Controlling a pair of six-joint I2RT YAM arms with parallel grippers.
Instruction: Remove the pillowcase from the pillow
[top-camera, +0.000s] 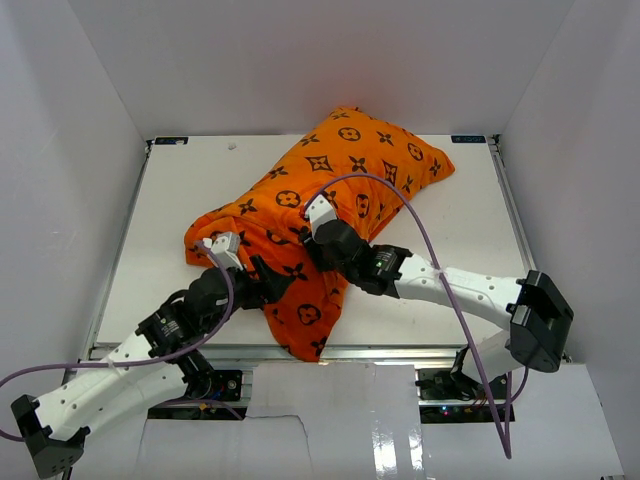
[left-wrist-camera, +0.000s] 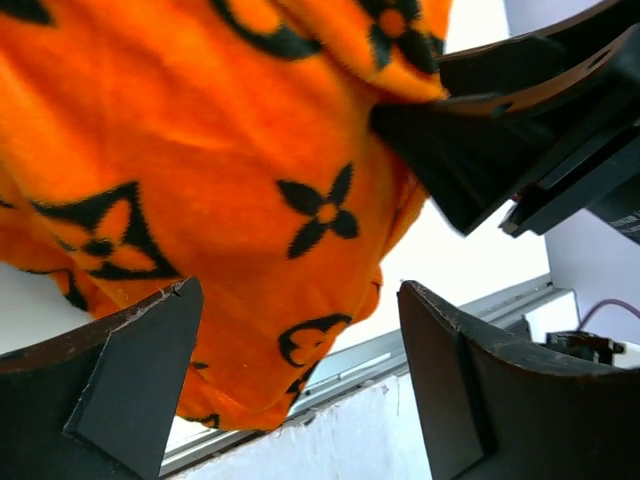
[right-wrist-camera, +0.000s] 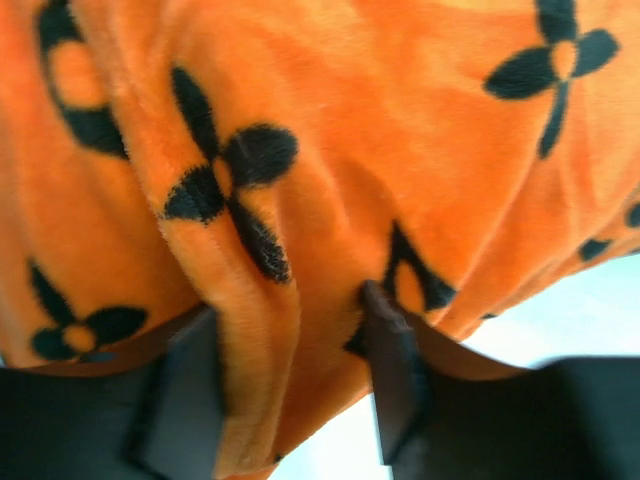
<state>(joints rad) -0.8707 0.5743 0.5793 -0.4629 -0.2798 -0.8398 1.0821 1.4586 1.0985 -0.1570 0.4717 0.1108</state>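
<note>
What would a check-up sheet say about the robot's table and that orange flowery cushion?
Surface: white table, flat.
Job's things: pillowcase lies diagonally, puffed full; pillow hidden, no white showing.
Clutter: nothing seen.
Grippers: left gripper open at the cloth's near end; right gripper closing on a fold.
Cables: purple cable arcs over the pillowcase by the right arm; second purple cable loops by the left arm.
Surroundings: white walls on three sides.
</note>
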